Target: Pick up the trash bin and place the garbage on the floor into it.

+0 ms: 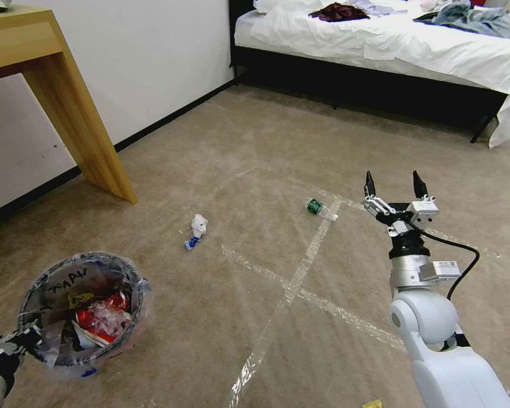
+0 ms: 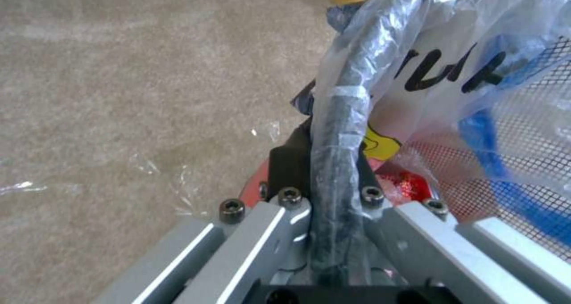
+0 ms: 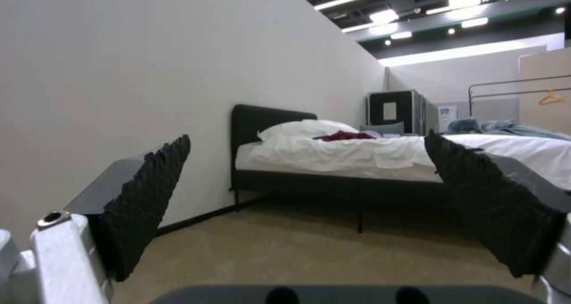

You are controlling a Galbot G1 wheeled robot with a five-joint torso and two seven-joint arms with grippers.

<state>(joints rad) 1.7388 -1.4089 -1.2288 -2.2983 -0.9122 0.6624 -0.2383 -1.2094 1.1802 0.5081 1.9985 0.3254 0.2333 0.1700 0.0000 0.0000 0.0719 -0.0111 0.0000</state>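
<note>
Carrying the small round bag-lined trash bin (image 1: 82,309), your left pincer (image 2: 324,179) clamps its rim; right pincer (image 1: 395,190) gaping. Next, steer toward the green-labelled clear plastic bottle (image 1: 318,207).

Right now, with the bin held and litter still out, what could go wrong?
The left gripper pinches only the bin rim through its loose liner, so it may tilt or slip. The right gripper is open above the floor; the bottle could roll away when nudged.
</note>
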